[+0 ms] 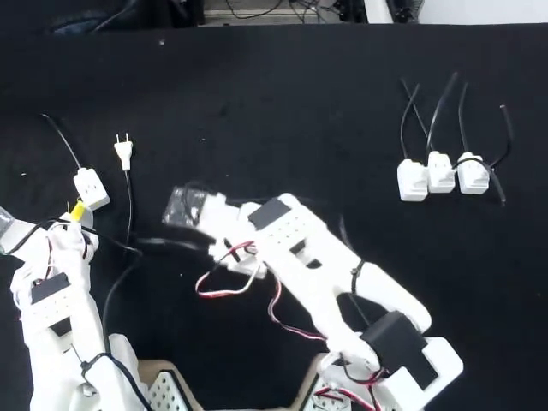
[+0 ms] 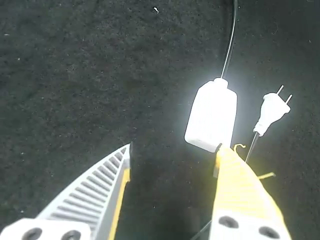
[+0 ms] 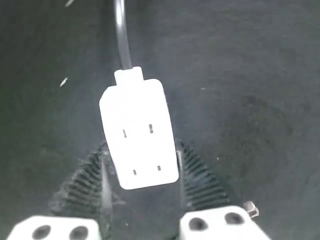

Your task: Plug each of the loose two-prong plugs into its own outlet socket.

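Observation:
A white outlet socket (image 1: 91, 188) on a thin black cord lies at the table's left. A loose white two-prong plug (image 1: 124, 152) lies just right of it. My left gripper (image 1: 74, 214) stands open just short of that socket (image 2: 212, 118), its yellow fingertip (image 2: 235, 175) at the socket's near end; the plug (image 2: 272, 107) lies beside it. My right gripper (image 1: 184, 205) is at mid-table, shut on a second white socket (image 3: 140, 135) whose slotted face shows between the dark fingers (image 3: 200, 180).
Three more white sockets (image 1: 440, 174) with black cords sit in a row at the far right. Loose black cable (image 1: 128, 248) trails between the two arms. The black cloth's far edge (image 1: 274, 24) runs along the back.

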Robot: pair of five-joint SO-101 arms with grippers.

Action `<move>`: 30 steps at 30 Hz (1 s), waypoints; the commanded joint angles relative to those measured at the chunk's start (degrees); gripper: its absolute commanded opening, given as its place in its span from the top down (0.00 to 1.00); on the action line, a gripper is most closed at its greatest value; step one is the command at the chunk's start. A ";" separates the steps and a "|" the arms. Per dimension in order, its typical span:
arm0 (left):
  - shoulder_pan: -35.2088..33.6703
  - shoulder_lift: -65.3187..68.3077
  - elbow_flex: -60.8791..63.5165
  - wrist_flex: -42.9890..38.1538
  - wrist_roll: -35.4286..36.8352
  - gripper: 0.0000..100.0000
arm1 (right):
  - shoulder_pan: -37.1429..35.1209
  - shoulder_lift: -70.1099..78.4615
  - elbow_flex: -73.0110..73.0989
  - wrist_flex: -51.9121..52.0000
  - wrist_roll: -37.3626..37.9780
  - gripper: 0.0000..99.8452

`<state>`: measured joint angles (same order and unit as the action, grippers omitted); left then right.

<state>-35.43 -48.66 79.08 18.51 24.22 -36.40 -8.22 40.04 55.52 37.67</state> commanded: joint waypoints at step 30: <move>1.36 -1.23 -2.51 -0.88 0.26 0.73 | 28.40 -0.22 1.71 -3.08 -4.75 0.76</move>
<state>-35.43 -48.66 79.08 18.51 24.22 -10.73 -13.23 39.60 60.53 33.54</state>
